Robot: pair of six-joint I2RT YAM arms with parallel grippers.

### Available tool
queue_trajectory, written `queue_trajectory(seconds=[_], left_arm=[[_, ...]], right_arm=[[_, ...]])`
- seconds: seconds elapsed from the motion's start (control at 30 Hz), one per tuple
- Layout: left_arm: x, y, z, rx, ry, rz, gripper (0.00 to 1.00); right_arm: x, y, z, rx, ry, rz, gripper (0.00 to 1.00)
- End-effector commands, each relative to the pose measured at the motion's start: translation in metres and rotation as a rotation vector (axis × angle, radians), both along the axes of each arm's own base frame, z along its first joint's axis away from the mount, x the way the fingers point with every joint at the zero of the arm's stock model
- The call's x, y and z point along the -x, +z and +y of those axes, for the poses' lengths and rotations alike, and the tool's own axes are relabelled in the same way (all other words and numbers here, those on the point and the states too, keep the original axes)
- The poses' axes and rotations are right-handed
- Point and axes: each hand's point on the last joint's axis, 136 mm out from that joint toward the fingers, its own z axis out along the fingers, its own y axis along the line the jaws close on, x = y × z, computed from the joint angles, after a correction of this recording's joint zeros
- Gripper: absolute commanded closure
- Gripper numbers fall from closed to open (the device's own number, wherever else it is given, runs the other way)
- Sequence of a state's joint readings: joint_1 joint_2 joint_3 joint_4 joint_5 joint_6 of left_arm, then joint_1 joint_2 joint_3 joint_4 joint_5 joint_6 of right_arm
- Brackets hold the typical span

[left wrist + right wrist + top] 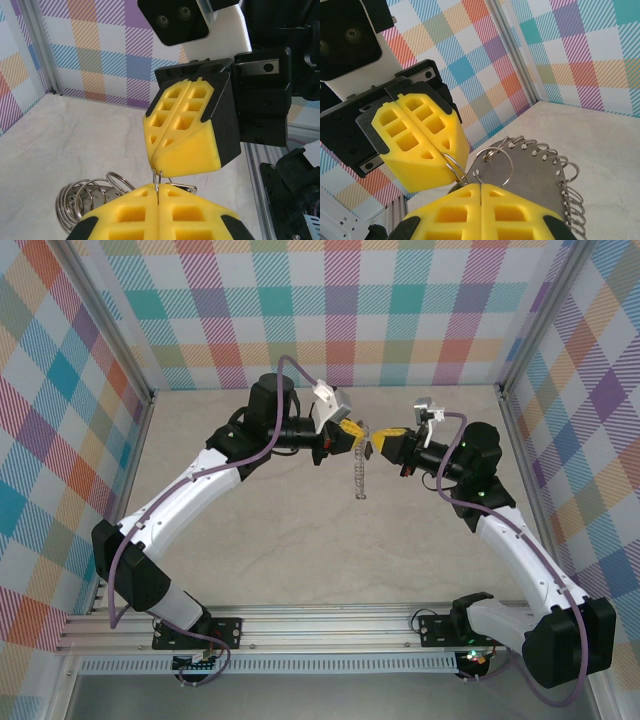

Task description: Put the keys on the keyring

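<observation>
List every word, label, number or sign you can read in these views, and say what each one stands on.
There are none. No readable text shows on the yellow fingers, the keyring, the plaid walls or the white arm shells.

Open tabletop point(300, 550) all round; centre blocked by left gripper point(352, 431) and right gripper point(380, 443) pinched tip-to-tip, keyring point(360, 478) dangling beneath.
</observation>
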State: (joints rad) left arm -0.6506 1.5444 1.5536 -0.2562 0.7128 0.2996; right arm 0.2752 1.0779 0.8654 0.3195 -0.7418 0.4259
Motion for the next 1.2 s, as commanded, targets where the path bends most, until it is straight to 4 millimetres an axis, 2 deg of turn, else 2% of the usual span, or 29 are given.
queue_trajectory(seconds=[0.0,0.2,0.53,0.8,0.97,1.1,1.13,1.17], left_arm=[[0.020,0.036,0.002,0.083,-0.034,-0.082,1.00],[0.016,0.042,0.002,0.117,-0.005,-0.092,1.00],[0.002,0.062,0.004,0.267,0.088,-0.088,1.00],[-0.007,0.062,0.003,0.325,0.126,-0.049,1.00],[-0.011,0.059,0.001,0.335,0.136,-0.029,1.00],[-0.013,0.057,0.001,0.331,0.143,-0.025,1.00],[-0.013,0.057,0.001,0.332,0.144,-0.025,1.00],[-0.013,0.057,0.002,0.332,0.145,-0.025,1.00]], right_arm=[[0.002,0.006,-0.007,-0.006,-0.028,-0.019,1.00],[0.013,0.018,-0.001,-0.043,0.051,-0.013,1.00],[0.011,0.020,0.001,-0.104,0.082,0.031,1.00],[0.013,0.023,0.007,-0.150,0.105,0.055,1.00],[0.019,0.017,0.020,-0.142,0.132,0.073,1.00],[0.021,0.013,0.020,-0.126,0.124,0.086,1.00],[0.021,0.010,0.018,-0.113,0.104,0.090,0.94],[0.021,0.009,0.015,-0.102,0.082,0.090,0.84]])
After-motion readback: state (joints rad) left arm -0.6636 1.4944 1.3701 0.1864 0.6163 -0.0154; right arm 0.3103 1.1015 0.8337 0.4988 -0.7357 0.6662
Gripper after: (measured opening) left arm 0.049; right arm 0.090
